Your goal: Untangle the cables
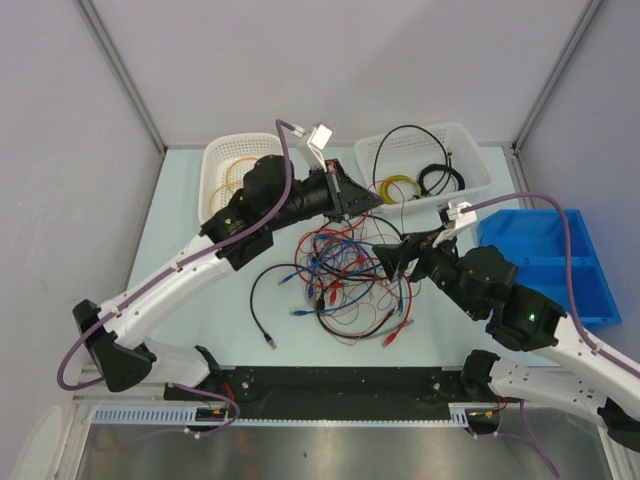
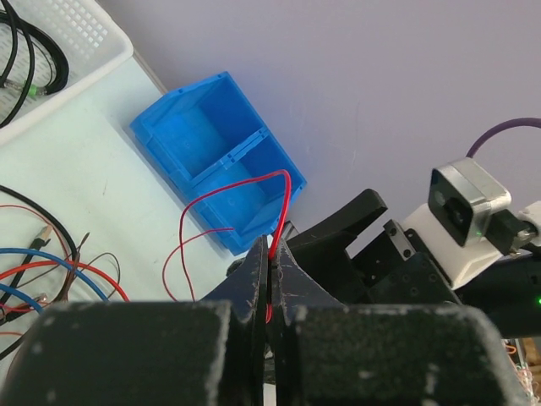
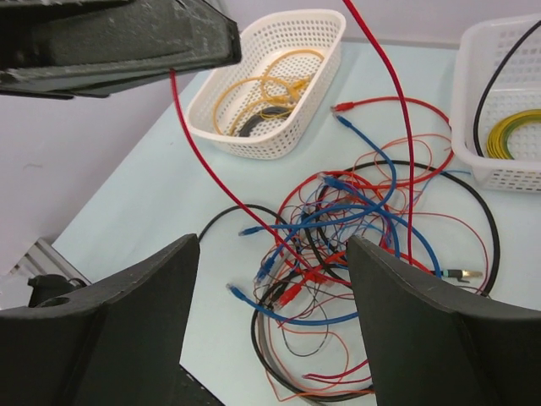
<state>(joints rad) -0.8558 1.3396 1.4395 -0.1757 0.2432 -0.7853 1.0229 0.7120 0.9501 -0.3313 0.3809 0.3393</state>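
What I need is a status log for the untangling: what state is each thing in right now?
left hand, shut on the red cable, raised
right hand, open, holding nothing
red cable, pinched and lifted, its lower part in the heap
cable heap, tangled on the table
oval basket, holding coiled yellow cables
rectangular basket, holding black and yellow-green cables
blue bin, upright, no cable seen inside

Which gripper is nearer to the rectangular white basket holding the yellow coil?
Left. The left gripper hangs beside the basket at its near left corner; the right gripper sits farther off, over the tangle at its right edge.
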